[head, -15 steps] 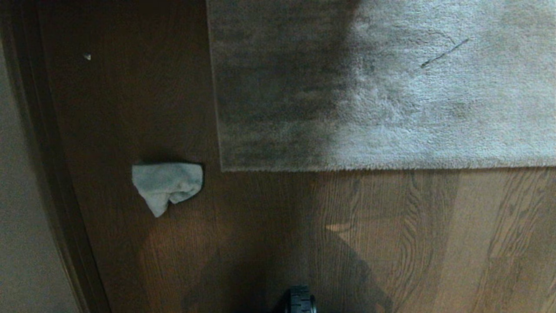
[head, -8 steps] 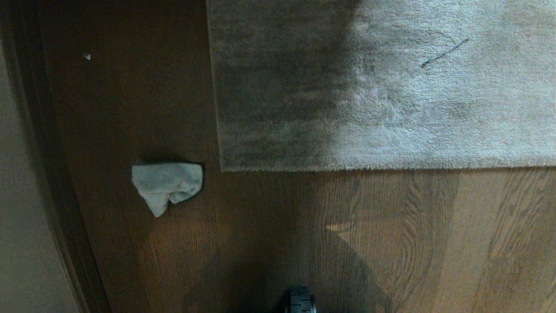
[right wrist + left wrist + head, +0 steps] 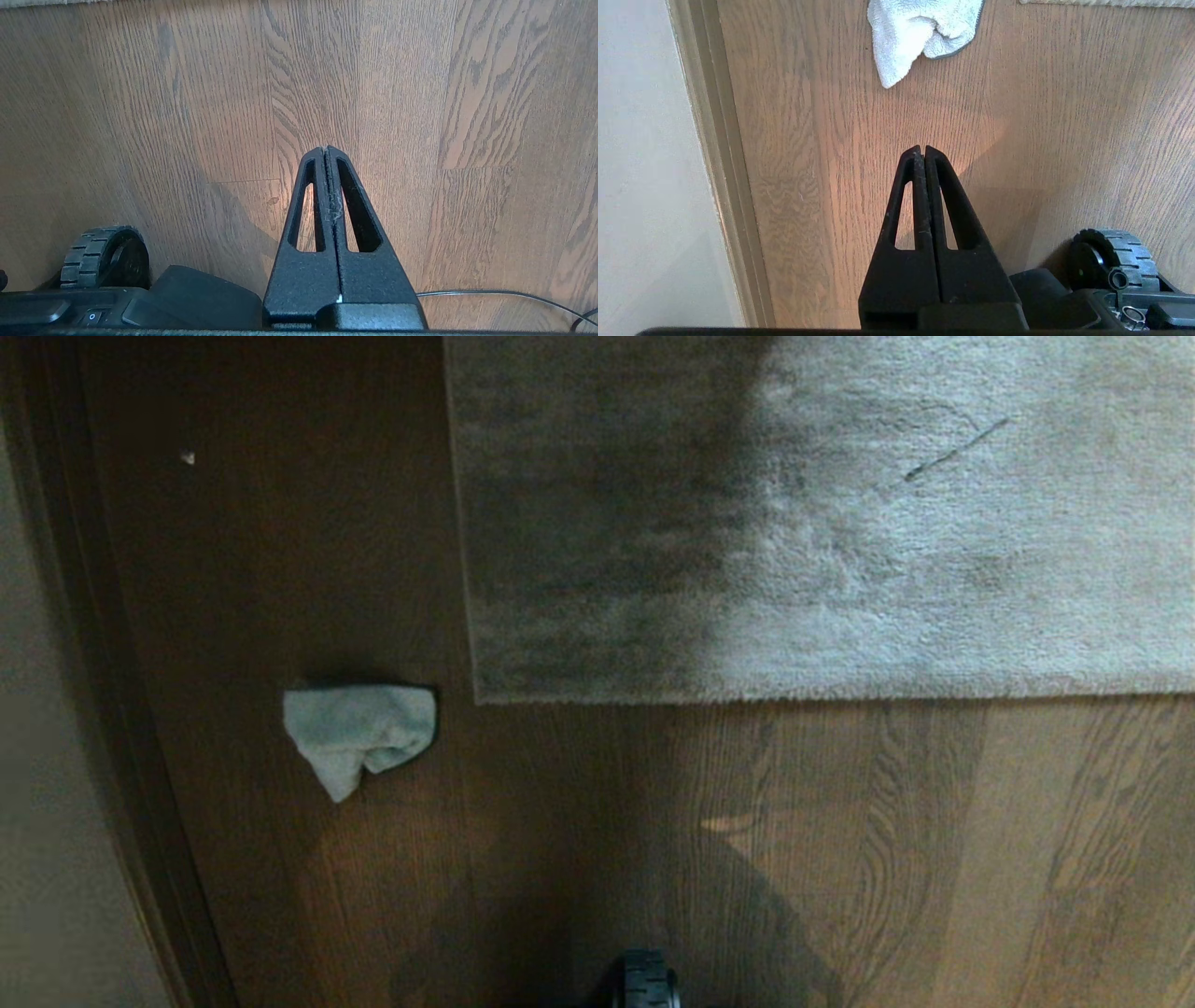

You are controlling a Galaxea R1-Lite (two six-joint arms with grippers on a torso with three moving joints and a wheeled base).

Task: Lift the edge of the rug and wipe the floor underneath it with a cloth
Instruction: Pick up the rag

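Wood-plank floor (image 3: 840, 859) fills the head view, a baseboard (image 3: 103, 709) and pale wall along the robot's left. Rug edge (image 3: 822, 695) runs straight across ahead and lies flat; its square corner sits just beside the cloth (image 3: 359, 735), not touching it. The cloth is bunched on bare floor, left of the corner, between the rug and the baseboard.

Neither arm shows in the head view. Left gripper (image 3: 923, 148) hangs above the floor with its jaws pressed together, holding nothing; the cloth (image 3: 922, 35) lies ahead of its tips, well apart. Right gripper (image 3: 326, 148) is likewise empty with jaws closed, over bare planks near the base's wheel (image 3: 105, 256).

My read: nothing started yet, first step is cloth pickup with the left arm.
- Spread jaws before descending.
- Aim at the raised fold, not the thin pointed flap.
- Come in top-down; a shallow approach likely just pushes it toward the rug.
- Right arm takes the rug near the corner.
- Watch the cable (image 3: 504, 294) by the base.
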